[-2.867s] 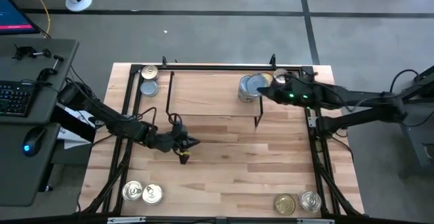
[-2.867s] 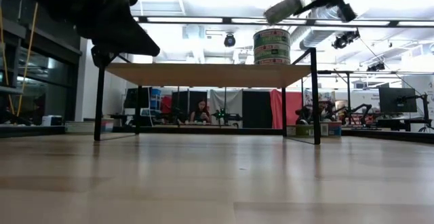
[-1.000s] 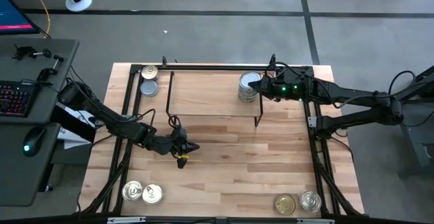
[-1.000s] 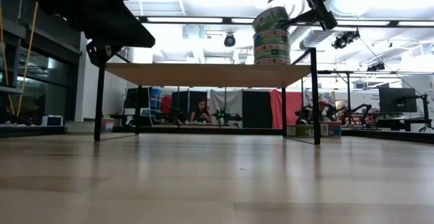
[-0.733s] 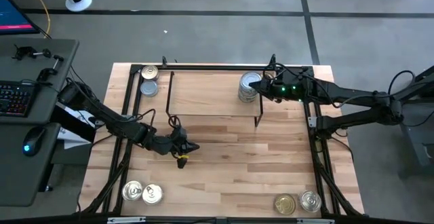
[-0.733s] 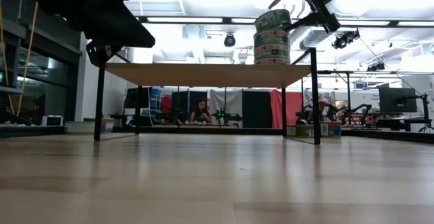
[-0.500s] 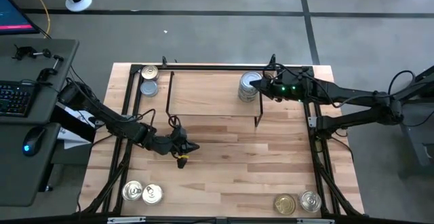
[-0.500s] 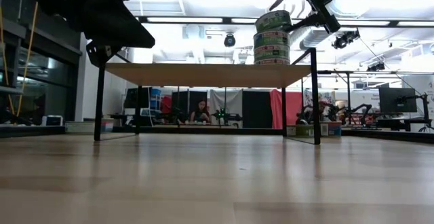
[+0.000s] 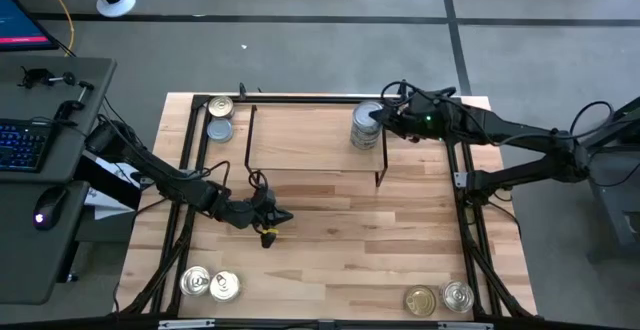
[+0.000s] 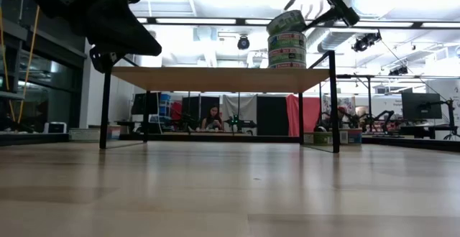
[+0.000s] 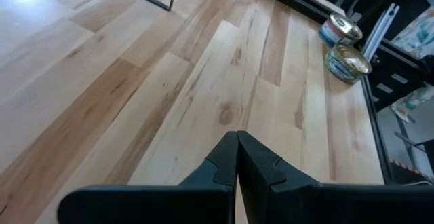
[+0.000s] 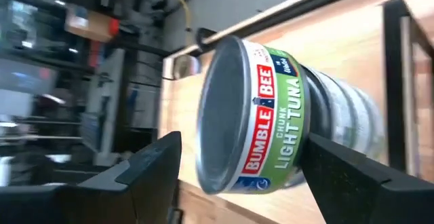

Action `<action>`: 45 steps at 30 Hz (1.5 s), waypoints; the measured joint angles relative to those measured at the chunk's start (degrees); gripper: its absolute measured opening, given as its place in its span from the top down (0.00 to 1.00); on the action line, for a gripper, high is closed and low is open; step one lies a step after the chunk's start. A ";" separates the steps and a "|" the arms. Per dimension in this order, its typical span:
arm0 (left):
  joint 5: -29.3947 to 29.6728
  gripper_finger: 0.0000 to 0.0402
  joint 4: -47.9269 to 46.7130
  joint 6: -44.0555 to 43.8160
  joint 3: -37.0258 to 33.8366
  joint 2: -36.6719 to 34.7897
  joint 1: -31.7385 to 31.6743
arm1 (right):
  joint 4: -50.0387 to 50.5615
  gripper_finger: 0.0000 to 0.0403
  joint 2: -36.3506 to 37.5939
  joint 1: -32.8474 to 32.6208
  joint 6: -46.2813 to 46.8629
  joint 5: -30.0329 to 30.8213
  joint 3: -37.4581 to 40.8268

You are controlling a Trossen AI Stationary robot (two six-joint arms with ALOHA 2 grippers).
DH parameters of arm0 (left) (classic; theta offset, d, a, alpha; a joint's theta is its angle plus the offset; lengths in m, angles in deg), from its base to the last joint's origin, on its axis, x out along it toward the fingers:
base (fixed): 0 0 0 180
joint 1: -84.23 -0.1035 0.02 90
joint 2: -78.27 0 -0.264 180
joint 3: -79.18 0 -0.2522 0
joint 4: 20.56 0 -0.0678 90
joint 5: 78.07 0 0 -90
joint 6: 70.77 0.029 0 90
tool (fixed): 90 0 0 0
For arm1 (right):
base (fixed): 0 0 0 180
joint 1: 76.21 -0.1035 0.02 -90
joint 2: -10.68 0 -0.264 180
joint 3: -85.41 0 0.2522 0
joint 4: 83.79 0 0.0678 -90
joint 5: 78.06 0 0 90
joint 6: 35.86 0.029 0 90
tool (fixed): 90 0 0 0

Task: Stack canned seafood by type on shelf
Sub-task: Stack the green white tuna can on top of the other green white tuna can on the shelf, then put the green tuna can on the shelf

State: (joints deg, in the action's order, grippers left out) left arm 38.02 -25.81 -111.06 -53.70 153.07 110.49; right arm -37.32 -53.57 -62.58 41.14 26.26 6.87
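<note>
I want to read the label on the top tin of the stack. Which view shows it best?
The right wrist view: the top tin fills it, reading Bumble Bee Chunk Light Tuna. The low view shows it tilted; the high view shows its lid; the left wrist view misses it.

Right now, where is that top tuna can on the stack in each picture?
High view: top tuna can at the shelf's right end.
Low view: tilted can, upper middle.
Left wrist view: not in it.
Right wrist view: centre, between the right gripper's fingers.
Shared landmark: the shelf.

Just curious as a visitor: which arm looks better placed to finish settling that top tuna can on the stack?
The right: its end effector straddles the tilted top tuna can on the shelf; the left end effector hovers shut, far off.
</note>
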 joint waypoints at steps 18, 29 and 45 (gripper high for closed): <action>-0.02 1.00 -0.17 -0.02 0.00 0.00 0.02 | 17.85 0.30 -6.30 0.26 -2.64 0.02 -11.50; -4.65 1.00 7.59 1.57 0.02 -0.20 1.38 | 29.65 0.30 -6.07 -2.85 -12.54 0.14 -16.49; -3.01 1.00 29.08 6.37 0.26 -0.24 -0.31 | 39.20 0.30 -5.75 -39.56 2.47 5.13 -5.06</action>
State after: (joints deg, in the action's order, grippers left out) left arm 35.01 3.27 -104.70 -53.43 152.83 110.19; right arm 1.88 -59.32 -102.15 43.61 31.38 1.81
